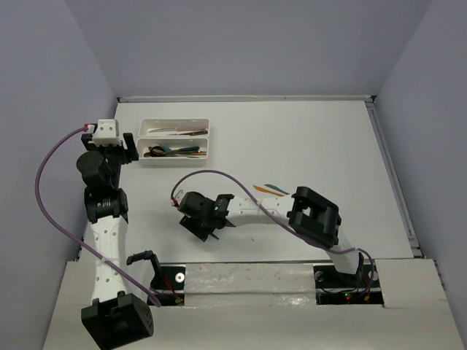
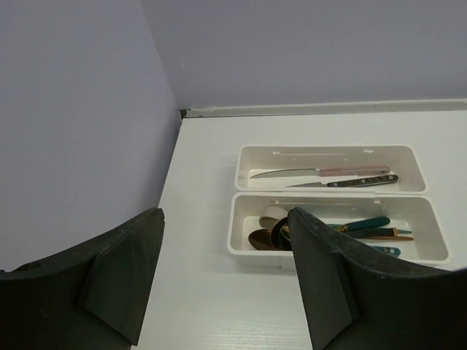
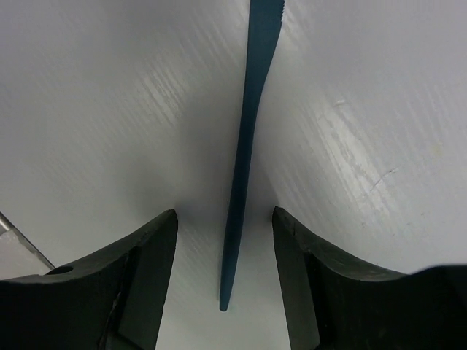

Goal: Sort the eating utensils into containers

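A dark blue knife (image 3: 244, 146) lies flat on the white table, serrated blade pointing away. My right gripper (image 3: 225, 215) is open and straddles its handle end, with a gap on each side; in the top view this gripper (image 1: 198, 226) hides most of the knife. Two white trays lie side by side at the back left. The far tray (image 1: 157, 122) holds two knives (image 2: 321, 173). The near tray (image 1: 146, 159) holds several spoons (image 2: 266, 237) with teal and orange handles. My left gripper (image 2: 225, 213) hangs open and empty just left of the trays.
Loose orange and teal utensils (image 1: 268, 189) lie on the table, partly under the right forearm. A purple cable (image 1: 219, 175) loops over the right arm. Lilac walls close the table at the back and both sides.
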Motion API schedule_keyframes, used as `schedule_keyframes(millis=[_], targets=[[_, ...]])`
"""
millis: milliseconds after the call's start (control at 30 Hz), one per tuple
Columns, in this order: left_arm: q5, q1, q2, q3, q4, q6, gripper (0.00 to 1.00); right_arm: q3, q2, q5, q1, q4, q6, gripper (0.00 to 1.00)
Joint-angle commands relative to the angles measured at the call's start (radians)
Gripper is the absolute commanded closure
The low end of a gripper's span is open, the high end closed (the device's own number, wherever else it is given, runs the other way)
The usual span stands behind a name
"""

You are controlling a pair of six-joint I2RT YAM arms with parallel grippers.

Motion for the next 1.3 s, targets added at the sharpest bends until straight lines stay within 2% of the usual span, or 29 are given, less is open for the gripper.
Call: schedule_keyframes(millis=[0, 100, 167, 200, 267, 300, 500, 633, 800, 900, 933, 1033, 1100, 1167, 1200, 1267], targets=[[0.019, 0.011, -0.018, 0.016, 0.032, 0.006, 0.2, 0.06, 0.057, 0.06, 0.044, -0.089, 0.036, 0.41], [0.021, 0.012, -0.017, 0.012, 0.032, 0.006, 0.19, 0.077, 0.092, 0.079, 0.055, -0.14, 0.047, 0.44], [0.022, 0.012, -0.017, 0.014, 0.034, 0.005, 0.2, 0.08, 0.104, 0.077, 0.055, -0.154, 0.057, 0.56], [0.022, 0.012, -0.017, 0.014, 0.034, 0.005, 0.2, 0.079, 0.108, 0.08, 0.055, -0.154, 0.061, 0.72], [0.024, 0.014, -0.018, 0.012, 0.034, 0.005, 0.19, 0.079, 0.114, 0.105, 0.055, -0.155, 0.062, 0.87], [0.022, 0.014, -0.017, 0.011, 0.034, 0.005, 0.2, 0.08, 0.12, 0.116, 0.055, -0.157, 0.065, 1.0], [0.028, 0.014, -0.018, 0.012, 0.034, 0.005, 0.19, 0.117, 0.111, 0.22, 0.055, -0.146, 0.035, 1.0], [0.028, 0.015, -0.018, 0.009, 0.037, 0.005, 0.19, 0.045, -0.021, 0.339, 0.055, -0.024, -0.047, 1.0], [0.028, 0.018, -0.018, 0.009, 0.037, 0.005, 0.19, -0.07, -0.152, 0.491, 0.055, 0.216, -0.278, 1.0], [0.03, 0.023, -0.02, 0.008, 0.04, 0.0, 0.19, -0.055, -0.169, 0.536, 0.021, 0.355, -0.468, 1.0], [0.03, 0.023, -0.018, 0.008, 0.042, 0.0, 0.19, -0.055, -0.161, 0.536, 0.003, 0.356, -0.517, 1.0], [0.025, 0.026, -0.021, 0.008, 0.042, -0.003, 0.19, 0.029, -0.106, 0.502, -0.091, 0.447, -0.72, 1.0], [0.024, 0.032, -0.02, 0.008, 0.042, -0.003, 0.19, 0.103, -0.046, 0.443, -0.14, 0.602, -0.886, 1.0], [0.024, 0.035, -0.018, 0.006, 0.043, -0.003, 0.19, 0.196, 0.02, 0.398, -0.189, 0.61, -0.961, 1.0], [0.022, 0.038, -0.017, 0.006, 0.045, -0.003, 0.19, 0.323, 0.099, 0.362, -0.23, 0.612, -1.023, 1.0], [0.021, 0.041, -0.017, 0.005, 0.045, -0.003, 0.19, 0.46, 0.185, 0.318, -0.269, 0.574, -1.077, 1.0]])
